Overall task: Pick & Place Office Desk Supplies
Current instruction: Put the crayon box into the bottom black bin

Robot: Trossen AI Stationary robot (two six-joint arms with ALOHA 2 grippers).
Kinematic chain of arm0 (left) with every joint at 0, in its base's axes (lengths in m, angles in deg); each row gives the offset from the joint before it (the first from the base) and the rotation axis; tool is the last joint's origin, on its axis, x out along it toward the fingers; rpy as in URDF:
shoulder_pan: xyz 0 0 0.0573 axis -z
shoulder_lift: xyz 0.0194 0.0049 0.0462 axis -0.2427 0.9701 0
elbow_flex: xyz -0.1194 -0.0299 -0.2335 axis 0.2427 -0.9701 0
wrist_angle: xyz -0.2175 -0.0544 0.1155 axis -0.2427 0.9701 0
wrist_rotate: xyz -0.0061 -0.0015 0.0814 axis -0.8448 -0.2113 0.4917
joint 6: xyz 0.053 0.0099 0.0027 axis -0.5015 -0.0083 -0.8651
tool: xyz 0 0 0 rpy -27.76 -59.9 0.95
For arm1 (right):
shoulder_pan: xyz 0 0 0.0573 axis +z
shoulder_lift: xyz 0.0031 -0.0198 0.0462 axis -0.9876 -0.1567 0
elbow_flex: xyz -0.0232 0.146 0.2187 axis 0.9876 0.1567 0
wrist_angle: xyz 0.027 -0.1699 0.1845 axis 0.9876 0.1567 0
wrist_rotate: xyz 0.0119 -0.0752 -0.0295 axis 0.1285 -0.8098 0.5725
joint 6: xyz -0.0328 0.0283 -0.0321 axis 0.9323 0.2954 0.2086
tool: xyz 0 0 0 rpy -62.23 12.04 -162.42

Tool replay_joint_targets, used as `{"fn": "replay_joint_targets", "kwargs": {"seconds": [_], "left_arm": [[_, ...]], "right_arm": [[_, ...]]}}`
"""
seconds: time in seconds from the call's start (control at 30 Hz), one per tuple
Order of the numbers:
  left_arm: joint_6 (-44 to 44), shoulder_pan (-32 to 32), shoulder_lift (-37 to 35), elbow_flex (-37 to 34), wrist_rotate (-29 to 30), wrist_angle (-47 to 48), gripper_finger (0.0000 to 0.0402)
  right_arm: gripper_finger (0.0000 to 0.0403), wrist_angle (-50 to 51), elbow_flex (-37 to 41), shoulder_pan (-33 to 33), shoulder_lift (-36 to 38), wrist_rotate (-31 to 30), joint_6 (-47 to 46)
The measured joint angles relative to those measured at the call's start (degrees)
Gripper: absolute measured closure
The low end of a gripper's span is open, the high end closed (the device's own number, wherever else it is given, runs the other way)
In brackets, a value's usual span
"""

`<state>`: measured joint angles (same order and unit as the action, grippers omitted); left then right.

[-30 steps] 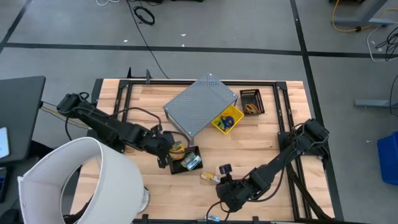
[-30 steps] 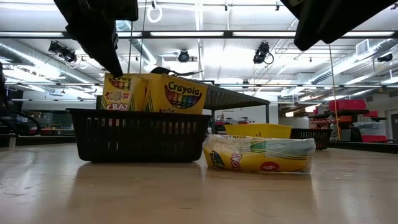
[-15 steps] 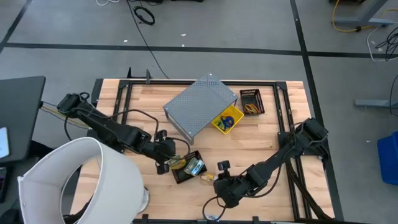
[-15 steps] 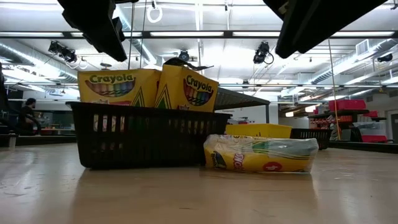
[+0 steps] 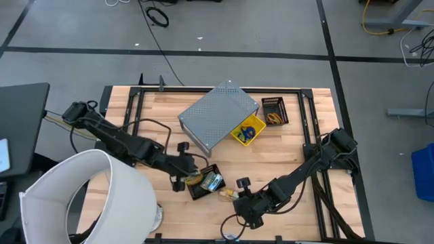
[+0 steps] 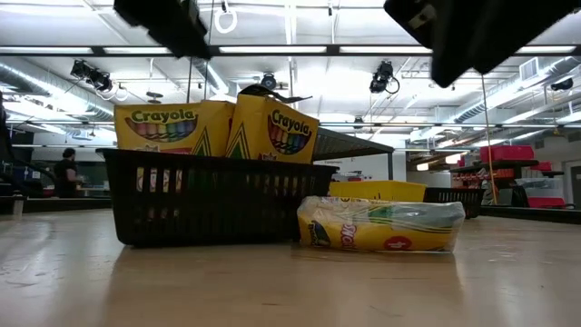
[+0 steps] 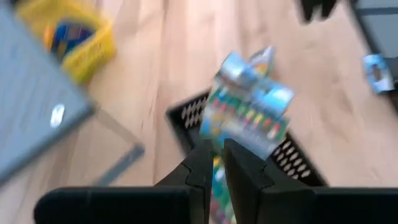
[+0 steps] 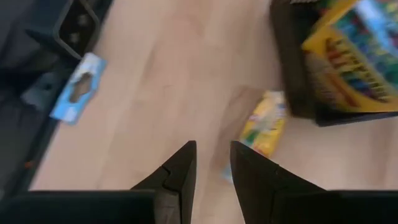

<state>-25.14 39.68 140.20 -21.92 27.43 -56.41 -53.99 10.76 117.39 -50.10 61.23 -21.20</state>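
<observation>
Upright: yellow-green crayon boxes (image 6: pixel 218 129) in black basket (image 6: pixel 213 200).

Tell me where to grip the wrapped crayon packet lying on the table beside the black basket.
Grip the crayon packet across its narrow middle, coming from above. It lies flat on its long side, apart from the black basket, so its two long edges look free for the right gripper nearby.

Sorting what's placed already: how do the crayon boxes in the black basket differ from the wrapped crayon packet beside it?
The crayon boxes stand upright inside the black basket; the wrapped crayon packet lies flat on the table outside it, to the basket's right in the low view. The boxes are bare cardboard; the packet is in clear wrap. Both are yellow and green.
</observation>
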Motion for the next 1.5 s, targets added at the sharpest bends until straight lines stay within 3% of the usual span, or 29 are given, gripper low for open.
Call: {"fn": "replay_joint_targets", "kwargs": {"seconds": [0.2,0.47,0.57,0.8,1.03,1.17,1.5], "left_arm": [[-11.54,0.54,0.00,-3.66,-0.50,-14.87,0.0353],[-20.03,-2.79,-0.12,-21.67,-14.79,-58.36,0.0353],[-20.72,-5.27,-0.37,-27.09,-16.12,-67.48,0.0353],[-20.80,-11.46,-3.43,-34.23,-17.26,-68.02,0.0353],[-25.65,-16.21,-8.16,-38.91,-19.59,-68.17,0.0353],[-27.31,-19.14,-10.92,-41.31,-19.50,-68.23,0.0353],[-27.48,-22.76,-12.29,-43.47,-19.80,-68.15,0.0353]], "right_arm": [[0.0295,1.05,0.05,-2.08,0.00,1.96,-3.86],[0.0295,1.90,0.07,-3.08,0.00,2.01,-3.90],[0.0295,1.90,0.09,-3.15,0.00,2.15,-3.82],[0.0283,1.90,0.12,-5.04,0.00,4.70,-5.71],[0.0192,-0.55,0.15,-8.94,-3.34,7.87,-5.77],[0.0161,-0.48,0.17,-10.89,-6.98,10.62,-6.13],[0.0181,-6.43,0.11,-12.52,-12.47,11.98,-9.08]]}}
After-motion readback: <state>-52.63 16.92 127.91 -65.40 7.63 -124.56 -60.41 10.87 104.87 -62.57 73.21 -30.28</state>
